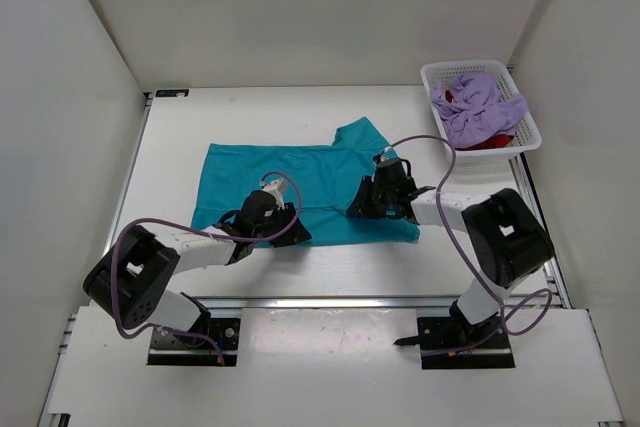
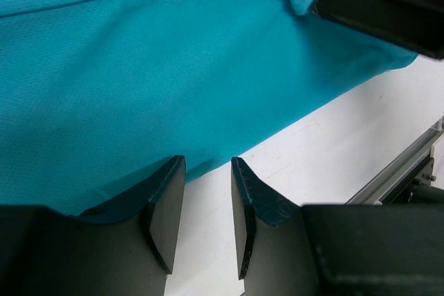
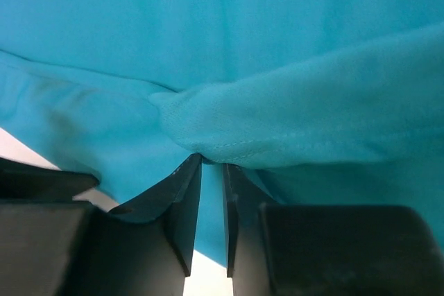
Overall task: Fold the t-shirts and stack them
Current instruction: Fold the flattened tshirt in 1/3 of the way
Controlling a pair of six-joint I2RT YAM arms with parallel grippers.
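White walls close off a pale table (image 1: 180,127), and the teal t-shirt (image 1: 300,172) lies spread flat at its centre. One short sleeve pokes out at the shirt's 1 o'clock corner. No matching sleeve shows on the 9 o'clock side, so it may already be tucked in, though I cannot tell.

At the table's 2 o'clock corner stands a white mesh basket (image 1: 465,65). The lavender t-shirt (image 1: 480,107) is heaped in it, and the deep red t-shirt (image 1: 490,142) peeks out from underneath.

The left gripper (image 2: 208,164) sits at the teal shirt's near hem, around 7 o'clock. Its fingers (image 2: 166,206) stand partly apart with bare table showing between them, and they hold nothing. The cloth edge only runs past both tips.

The right gripper (image 3: 211,159) is over the shirt's right half. Its fingers (image 3: 182,199) are drawn to a narrow slit, and a rolled hem of teal cloth sits right at the tips. Whether they actually pinch it I cannot tell.

My judgement is that the task is at an early stage. At most one fold of the first shirt is made, no stack exists, and two shirts wait crumpled in the basket. Left to do are the teal shirt's remaining folds, then the other two shirts, then the stacking.
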